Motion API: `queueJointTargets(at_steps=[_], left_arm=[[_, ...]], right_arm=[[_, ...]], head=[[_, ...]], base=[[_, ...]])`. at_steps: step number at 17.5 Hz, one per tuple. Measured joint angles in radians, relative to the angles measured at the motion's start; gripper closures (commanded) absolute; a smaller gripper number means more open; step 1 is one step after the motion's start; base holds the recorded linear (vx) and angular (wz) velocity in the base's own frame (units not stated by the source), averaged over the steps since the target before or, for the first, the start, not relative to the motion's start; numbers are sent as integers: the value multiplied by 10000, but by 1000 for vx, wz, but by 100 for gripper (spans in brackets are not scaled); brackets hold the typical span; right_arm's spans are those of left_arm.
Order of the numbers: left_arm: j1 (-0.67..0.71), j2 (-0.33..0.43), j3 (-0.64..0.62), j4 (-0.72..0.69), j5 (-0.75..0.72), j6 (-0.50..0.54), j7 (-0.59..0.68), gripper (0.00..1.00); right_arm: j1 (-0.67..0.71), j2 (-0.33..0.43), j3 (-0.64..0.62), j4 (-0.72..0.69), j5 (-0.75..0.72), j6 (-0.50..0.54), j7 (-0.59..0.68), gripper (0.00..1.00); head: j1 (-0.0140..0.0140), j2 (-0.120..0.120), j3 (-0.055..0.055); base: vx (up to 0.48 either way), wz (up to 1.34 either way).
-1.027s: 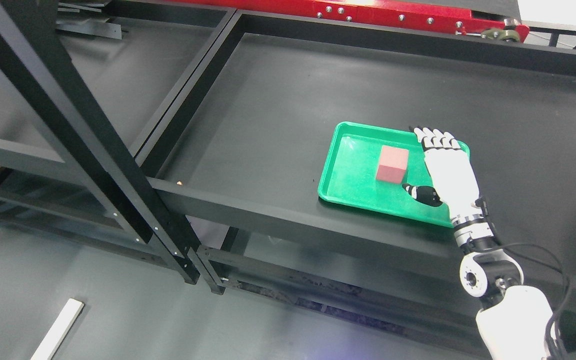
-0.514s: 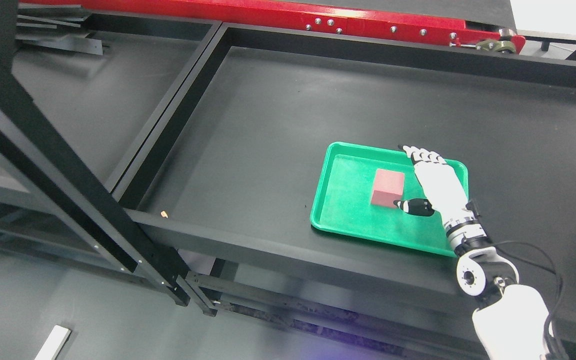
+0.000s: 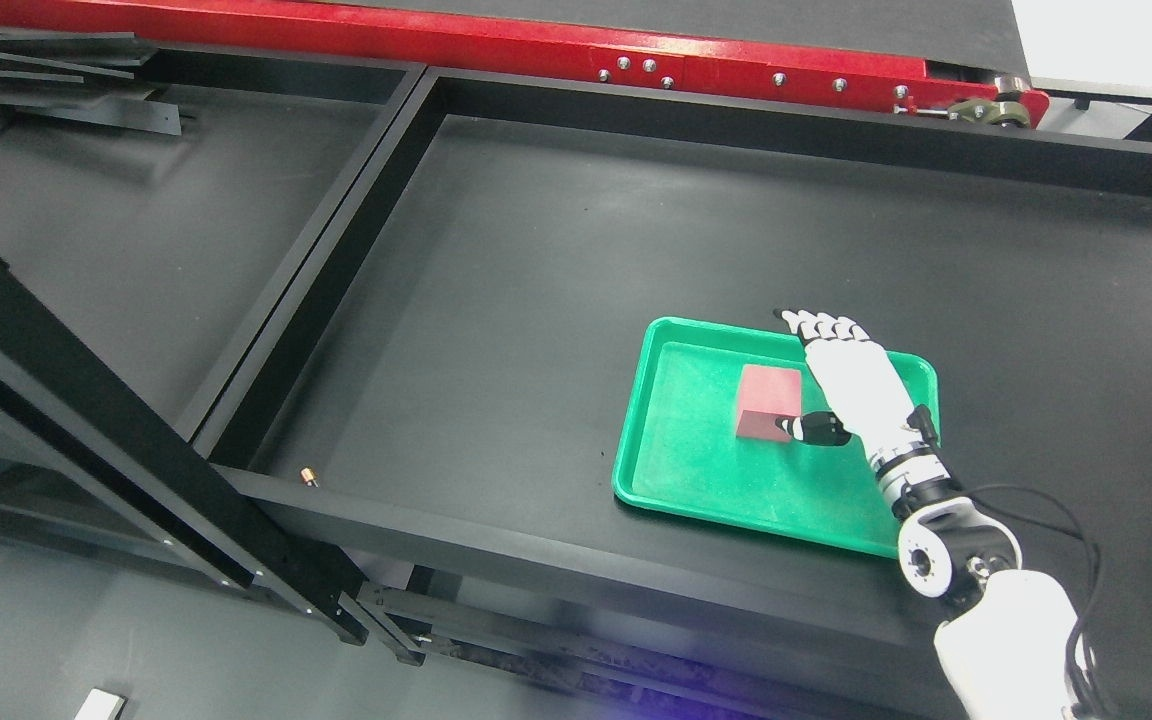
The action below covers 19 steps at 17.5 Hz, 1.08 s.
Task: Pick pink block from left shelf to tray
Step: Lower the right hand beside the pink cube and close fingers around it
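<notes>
Relative to the tray [image 3: 681,475], the right hand [image 3: 851,385] has shifted left since the earlier frame; its thumb tip now lies against the pink block [image 3: 768,402]. Fingers are extended and gripping nothing. Block position: resting flat inside the green tray, on the black shelf [image 3: 536,300], right of centre.

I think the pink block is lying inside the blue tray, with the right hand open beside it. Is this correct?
Not quite: the tray is green, not blue, as the head view shows. The rest stands: the pink block lies inside it, and the right hand is open beside it.
</notes>
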Motion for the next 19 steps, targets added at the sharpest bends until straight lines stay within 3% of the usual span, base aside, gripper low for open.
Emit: queueJointTargets(at_steps=[10,17,19], left_arm=[[1,0,0,0,0,0,0,0],[0,0,0,0,0,0,0,0],[0,0,0,0,0,0,0,0]], right_arm=[[-128,3,397,345,144,-21,1075,5],[-156,-6,530,558,155,-23,1114,39],[-159,-7,548,595,155,-29,1070,52]], head=[[0,0,0],[0,0,0],[0,0,0]], base=[[7,-1],[0,0],[0,0]])
